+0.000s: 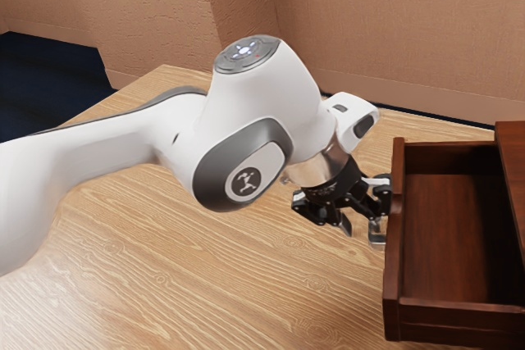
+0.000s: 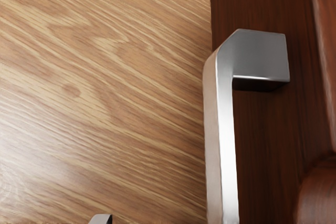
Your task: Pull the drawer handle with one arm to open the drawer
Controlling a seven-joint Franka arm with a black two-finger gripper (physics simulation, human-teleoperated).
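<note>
Gripper (image 1: 364,209) sits just beside the drawer's (image 1: 449,231) front edge at the silver handle (image 2: 219,145); whether it grips cannot be told. The drawer's inside lies open to view, and bare table (image 1: 156,272) stretches behind the arm toward the exterior view's left.

The desk (image 1: 164,268) is pale oak with wavy brown grain. The drawer (image 1: 397,235) is dark reddish-brown wood, and its handle (image 2: 220,145) is plain silver-grey. The arm (image 1: 123,161) is white with grey joint caps, the gripper (image 1: 361,211) black. The walls (image 1: 394,14) are tan and the floor (image 1: 41,79) is dark navy.
</note>
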